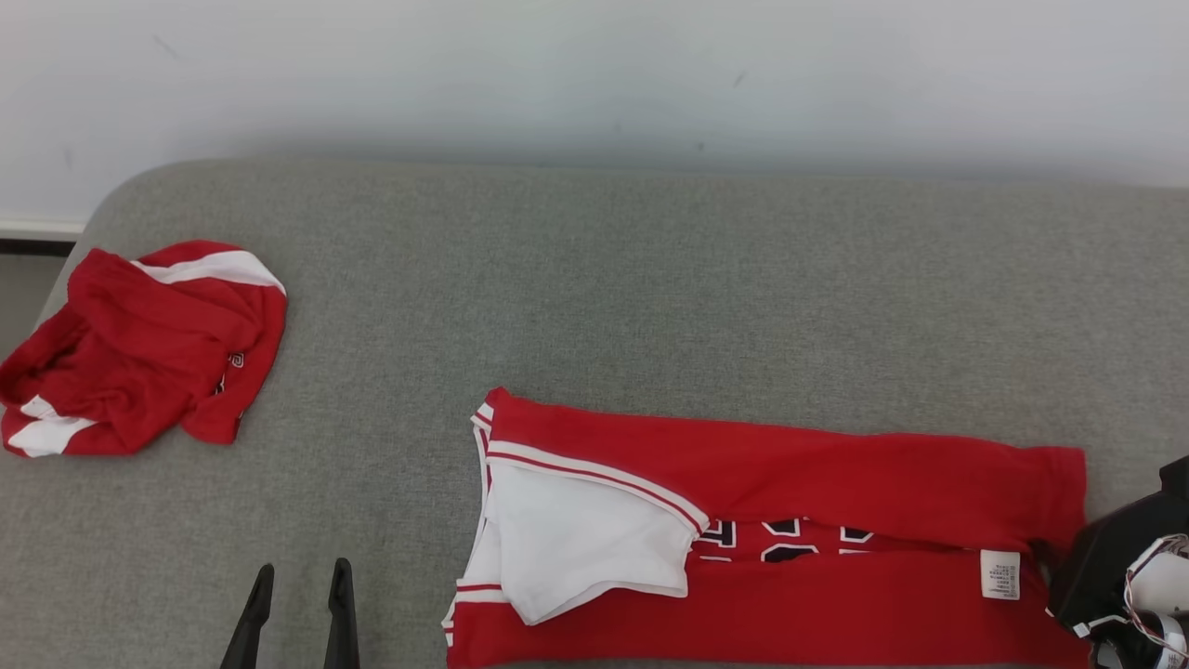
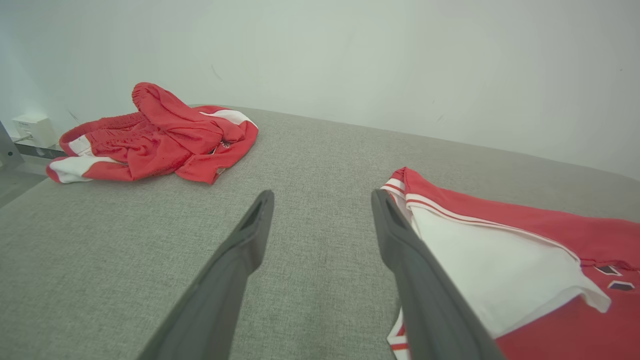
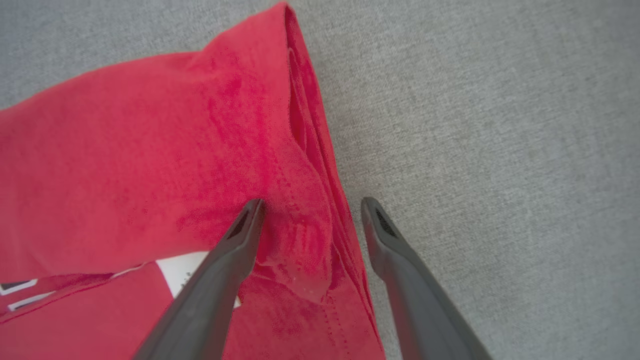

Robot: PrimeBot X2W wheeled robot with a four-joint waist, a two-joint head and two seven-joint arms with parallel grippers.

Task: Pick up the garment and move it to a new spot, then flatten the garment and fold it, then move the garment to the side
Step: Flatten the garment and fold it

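A red garment [image 1: 799,483] with white trim and a white sleeve lies folded lengthwise at the front right of the grey surface; it also shows in the left wrist view [image 2: 550,240] and the right wrist view [image 3: 150,160]. My left gripper [image 1: 299,581] stands open just left of the garment's collar end, nothing between its fingers [image 2: 320,197]. My right gripper [image 3: 310,205] is open, its fingers straddling the garment's right hem edge from above. In the head view the dark right wrist [image 1: 1129,567] sits at the garment's right end.
A second red and white garment [image 1: 139,348] lies crumpled at the far left [image 2: 155,135]. The grey padded surface [image 1: 650,279] runs to a white wall behind. A white box [image 2: 34,129] sits beyond the left edge.
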